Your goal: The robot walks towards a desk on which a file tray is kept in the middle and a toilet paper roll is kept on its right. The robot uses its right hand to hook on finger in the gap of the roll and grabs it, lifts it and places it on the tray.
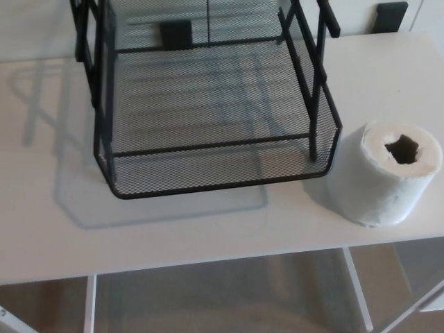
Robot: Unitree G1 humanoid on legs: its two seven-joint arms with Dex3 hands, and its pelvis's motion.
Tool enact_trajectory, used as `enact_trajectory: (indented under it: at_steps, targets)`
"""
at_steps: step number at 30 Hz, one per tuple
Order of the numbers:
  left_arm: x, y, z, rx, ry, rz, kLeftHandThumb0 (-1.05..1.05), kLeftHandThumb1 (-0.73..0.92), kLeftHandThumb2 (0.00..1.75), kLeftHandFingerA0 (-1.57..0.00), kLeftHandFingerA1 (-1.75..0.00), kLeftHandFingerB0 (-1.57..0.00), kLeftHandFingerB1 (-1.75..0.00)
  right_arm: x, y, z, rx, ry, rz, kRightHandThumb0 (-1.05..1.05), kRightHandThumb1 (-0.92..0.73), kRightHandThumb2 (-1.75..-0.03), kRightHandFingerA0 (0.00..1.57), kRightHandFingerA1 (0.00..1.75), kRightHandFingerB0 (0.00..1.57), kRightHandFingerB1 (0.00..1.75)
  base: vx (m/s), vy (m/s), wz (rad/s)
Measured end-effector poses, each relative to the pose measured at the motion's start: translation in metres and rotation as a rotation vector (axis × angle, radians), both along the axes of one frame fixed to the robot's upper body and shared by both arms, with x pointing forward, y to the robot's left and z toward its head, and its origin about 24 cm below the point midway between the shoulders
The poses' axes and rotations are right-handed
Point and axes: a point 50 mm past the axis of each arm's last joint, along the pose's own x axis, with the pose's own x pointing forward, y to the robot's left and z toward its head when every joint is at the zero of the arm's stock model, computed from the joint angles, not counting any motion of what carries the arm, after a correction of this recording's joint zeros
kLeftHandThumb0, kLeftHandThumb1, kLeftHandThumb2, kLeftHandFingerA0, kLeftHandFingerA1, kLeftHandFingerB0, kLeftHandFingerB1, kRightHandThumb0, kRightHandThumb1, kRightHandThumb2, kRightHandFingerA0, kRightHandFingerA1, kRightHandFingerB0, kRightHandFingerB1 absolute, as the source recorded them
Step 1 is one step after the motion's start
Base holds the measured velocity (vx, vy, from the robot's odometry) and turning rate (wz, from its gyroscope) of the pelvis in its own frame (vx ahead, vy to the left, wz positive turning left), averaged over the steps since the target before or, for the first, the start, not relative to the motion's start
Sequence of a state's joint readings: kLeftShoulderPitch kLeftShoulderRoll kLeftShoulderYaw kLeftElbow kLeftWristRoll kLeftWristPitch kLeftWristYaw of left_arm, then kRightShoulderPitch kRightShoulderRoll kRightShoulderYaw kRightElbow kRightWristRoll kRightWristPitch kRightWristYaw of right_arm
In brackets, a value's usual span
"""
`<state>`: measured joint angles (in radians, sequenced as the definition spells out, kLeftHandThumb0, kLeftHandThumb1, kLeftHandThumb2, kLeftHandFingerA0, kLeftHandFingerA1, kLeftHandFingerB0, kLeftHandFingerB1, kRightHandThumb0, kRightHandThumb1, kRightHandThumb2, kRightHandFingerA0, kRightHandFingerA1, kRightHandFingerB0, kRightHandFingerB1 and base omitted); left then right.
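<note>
The white desk (208,236) carries the black mesh file tray (215,173) at its middle, while the toilet paper roll (385,177) stands upright just beside the tray's right corner, core hole facing up for a hooking finger, and neither hand shows, so their state cannot be told.

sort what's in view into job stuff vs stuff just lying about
For the job:
roll, upright on the desk, right of the tray
tray, black mesh
desk

Lying about:
black block behind the tray mesh
dark object past the desk's far edge
</note>
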<state>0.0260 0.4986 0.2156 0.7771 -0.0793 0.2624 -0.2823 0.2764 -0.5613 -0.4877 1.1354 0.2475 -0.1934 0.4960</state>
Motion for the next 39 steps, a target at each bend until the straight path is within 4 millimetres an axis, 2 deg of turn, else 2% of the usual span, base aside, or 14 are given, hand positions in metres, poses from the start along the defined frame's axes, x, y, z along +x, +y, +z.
enact_trajectory:
  at_steps: [3, 8, 9, 11, 12, 14, 16, 17, 22, 25, 31, 32, 33, 39]
  targets:
    - [-0.001, 0.000, -0.001, -0.002, 0.008, 0.003, -0.74, 0.92, 0.71, -0.23, -0.48, -0.21, -0.32, 0.001, -0.002, 0.002, -0.008, -0.019, -0.013, -0.79, -0.52, -0.82, 0.14, 0.44, 0.11, 0.45, 0.00, 0.000, 0.00]
    - [-0.004, 0.000, -0.003, -0.005, 0.019, 0.008, -0.73, 0.79, 1.07, -0.29, -0.59, -0.19, -0.45, 0.010, -0.006, 0.010, -0.036, -0.080, -0.026, -0.78, -0.56, -0.84, 0.13, 0.41, 0.09, 0.43, 0.00, 0.000, 0.00]
    - [-0.005, 0.000, -0.003, -0.002, 0.026, 0.003, -0.74, 0.92, 0.75, -0.35, -0.57, -0.22, -0.33, 0.013, -0.007, 0.012, -0.050, -0.093, -0.021, -0.37, -0.35, -0.95, 0.01, 0.49, 0.04, 0.51, 0.00, 0.000, 0.00]
    - [-0.008, 0.000, -0.003, 0.007, 0.035, -0.014, -0.73, 0.78, 1.05, -0.32, -0.61, -0.18, -0.45, 0.020, -0.009, 0.016, -0.075, -0.124, -0.010, -0.79, -0.58, -0.88, 0.24, 0.46, 0.05, 0.34, 0.00, 0.000, 0.00]
    - [-0.010, 0.000, -0.004, 0.009, 0.041, -0.019, -0.71, 0.92, 0.73, -0.52, -0.48, -0.27, -0.32, 0.023, -0.010, 0.019, -0.087, -0.136, -0.005, -0.77, -0.58, -0.86, 0.30, 0.47, 0.09, 0.37, 0.00, 0.000, 0.00]
    - [-0.021, 0.001, -0.005, 0.030, 0.070, -0.035, -0.72, 0.92, 0.72, -0.55, -0.50, -0.22, -0.31, 0.035, -0.016, 0.030, -0.133, -0.182, 0.013, -0.75, -0.58, -0.88, 0.41, 0.53, 0.06, 0.35, 0.00, 0.000, 0.00]
    - [-0.039, 0.004, -0.008, 0.062, 0.101, -0.033, -0.74, 0.78, 1.05, -0.53, -0.62, -0.19, -0.43, 0.051, -0.023, 0.047, -0.192, -0.239, 0.044, -0.72, -0.59, -0.87, 0.38, 0.49, 0.07, 0.34, 0.00, 0.000, 0.00]
    - [-0.046, 0.005, -0.009, 0.075, 0.114, -0.028, -0.71, 0.92, 0.71, -0.57, -0.46, -0.26, -0.32, 0.059, -0.026, 0.056, -0.224, -0.269, 0.062, -0.69, -0.71, -0.63, 0.37, 0.34, 0.08, 0.26, -0.01, -0.065, 0.07]
    - [-0.074, 0.018, -0.015, 0.110, 0.173, 0.041, -0.72, 0.78, 1.03, -0.49, -0.56, -0.20, -0.43, 0.100, -0.032, 0.100, -0.346, -0.430, 0.150, -0.80, -0.57, -0.86, 0.19, 0.46, 0.06, 0.43, 0.00, -0.014, 0.02]
    - [-0.086, 0.021, -0.018, 0.111, 0.194, 0.074, -0.70, 0.92, 0.70, -0.51, -0.43, -0.25, -0.31, 0.122, -0.031, 0.125, -0.405, -0.510, 0.213, -0.84, -0.56, -0.84, 0.27, 0.60, 0.07, 0.54, 0.00, 0.000, 0.00]
    - [-0.096, 0.023, -0.021, 0.111, 0.208, 0.097, -0.70, 0.92, 0.70, -0.47, -0.44, -0.26, -0.31, 0.161, -0.008, 0.167, -0.494, -0.649, 0.393, -0.68, -0.50, -0.84, 0.15, 0.45, 0.00, 0.21, 0.00, 0.000, 0.00]
    - [-0.096, 0.022, -0.021, 0.110, 0.207, 0.096, -0.71, 0.77, 1.05, -0.44, -0.58, -0.21, -0.44, 0.167, -0.002, 0.173, -0.503, -0.667, 0.425, -0.63, -0.48, -0.81, 0.15, 0.46, 0.00, 0.18, 0.00, 0.000, 0.00]
    - [-0.097, 0.022, -0.021, 0.108, 0.207, 0.095, -0.75, 0.85, 0.74, -0.48, -0.50, -0.22, -0.32, 0.173, 0.003, 0.179, -0.512, -0.686, 0.457, -0.49, -0.60, -0.62, 0.19, 0.35, 0.02, 0.17, 0.00, 0.000, 0.00]
    - [-0.098, 0.020, -0.023, 0.105, 0.212, 0.095, -0.73, 0.88, 0.71, -0.44, -0.44, -0.25, -0.31, 0.205, 0.043, 0.210, -0.547, -0.770, 0.659, -0.67, -0.46, -0.83, 0.14, 0.47, 0.00, 0.18, 0.00, 0.000, 0.00]
